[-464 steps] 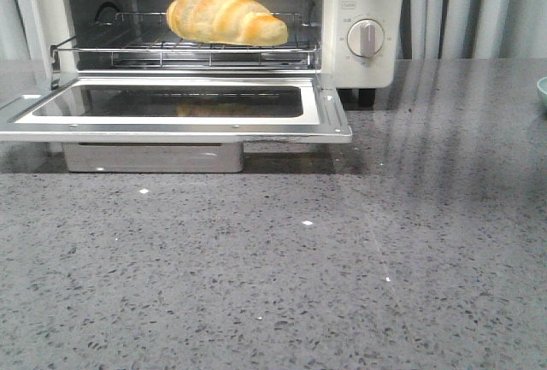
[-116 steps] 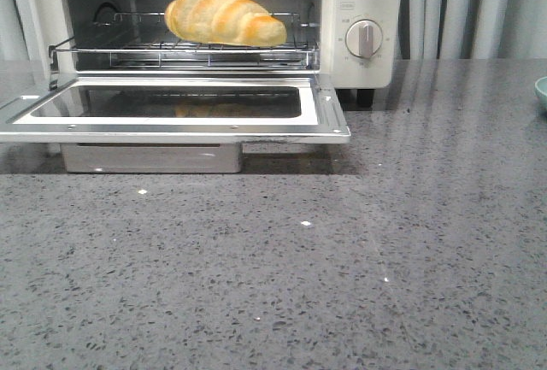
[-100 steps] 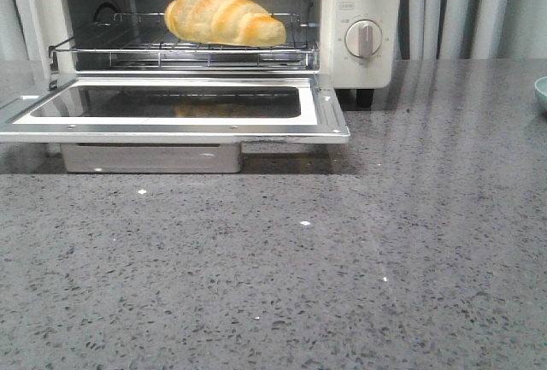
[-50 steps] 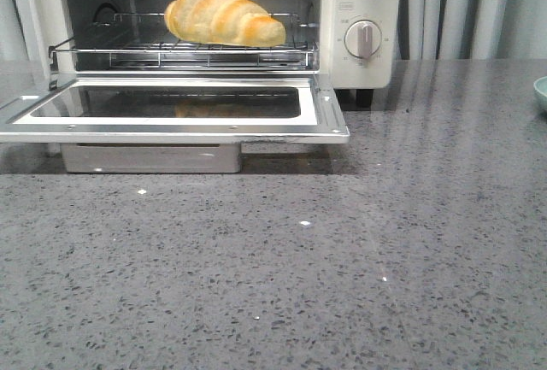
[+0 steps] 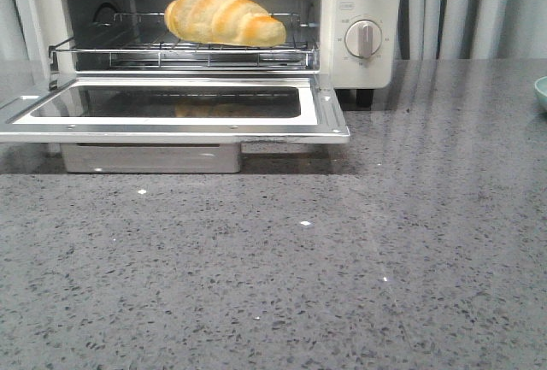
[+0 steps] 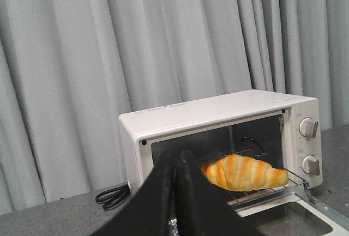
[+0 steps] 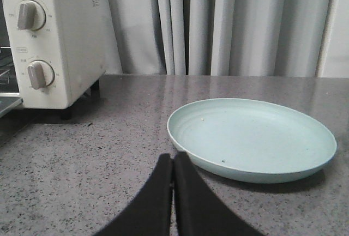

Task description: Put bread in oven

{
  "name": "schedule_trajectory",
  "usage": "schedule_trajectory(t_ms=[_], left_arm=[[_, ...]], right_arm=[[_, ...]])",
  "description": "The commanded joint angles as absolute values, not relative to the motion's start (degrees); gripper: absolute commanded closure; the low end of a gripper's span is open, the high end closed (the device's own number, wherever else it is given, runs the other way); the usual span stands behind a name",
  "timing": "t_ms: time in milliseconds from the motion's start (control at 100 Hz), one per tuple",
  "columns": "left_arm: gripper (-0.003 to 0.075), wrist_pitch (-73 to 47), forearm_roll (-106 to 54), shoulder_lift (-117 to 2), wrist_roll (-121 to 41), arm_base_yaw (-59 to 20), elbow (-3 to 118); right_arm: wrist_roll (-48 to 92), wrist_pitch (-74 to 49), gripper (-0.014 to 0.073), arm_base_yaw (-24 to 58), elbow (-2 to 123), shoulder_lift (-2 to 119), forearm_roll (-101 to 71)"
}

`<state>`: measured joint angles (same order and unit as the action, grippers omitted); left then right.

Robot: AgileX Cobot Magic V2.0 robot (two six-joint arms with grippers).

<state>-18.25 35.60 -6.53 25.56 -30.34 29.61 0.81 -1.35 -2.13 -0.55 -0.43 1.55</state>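
Observation:
The golden-brown bread (image 5: 224, 16) lies on the wire rack (image 5: 184, 45) inside the cream-white oven (image 5: 363, 20), whose glass door (image 5: 171, 107) hangs open and flat. The bread also shows in the left wrist view (image 6: 245, 173), inside the oven (image 6: 218, 113). My left gripper (image 6: 175, 157) is shut and empty, well back from the oven's left side. My right gripper (image 7: 173, 159) is shut and empty, low over the counter, just short of a pale green plate. Neither gripper shows in the front view.
A pale green empty plate (image 7: 251, 138) lies on the grey speckled counter to the right of the oven (image 7: 54, 40); its edge shows at the right of the front view (image 5: 542, 92). A black power cord (image 6: 112, 197) lies left of the oven. Grey curtains hang behind.

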Motion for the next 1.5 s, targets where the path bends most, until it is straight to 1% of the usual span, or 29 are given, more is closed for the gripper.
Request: schedule_trajectory(t_ms=[0, 240, 1490], left_arm=[[0.0741, -14.5, 36.0, -7.4, 26.0, -30.8, 30.9], [0.0741, -14.5, 36.0, -7.4, 26.0, -30.8, 30.9], [0.0741, -14.5, 36.0, -7.4, 26.0, -30.8, 30.9]], right_arm=[[1.3, 3.3, 0.0633, -2.4, -2.1, -1.6, 1.3], [1.3, 7.5, 0.0632, -2.4, -2.1, -1.6, 1.3], [1.3, 7.5, 0.0632, -2.4, -2.1, -1.6, 1.3]])
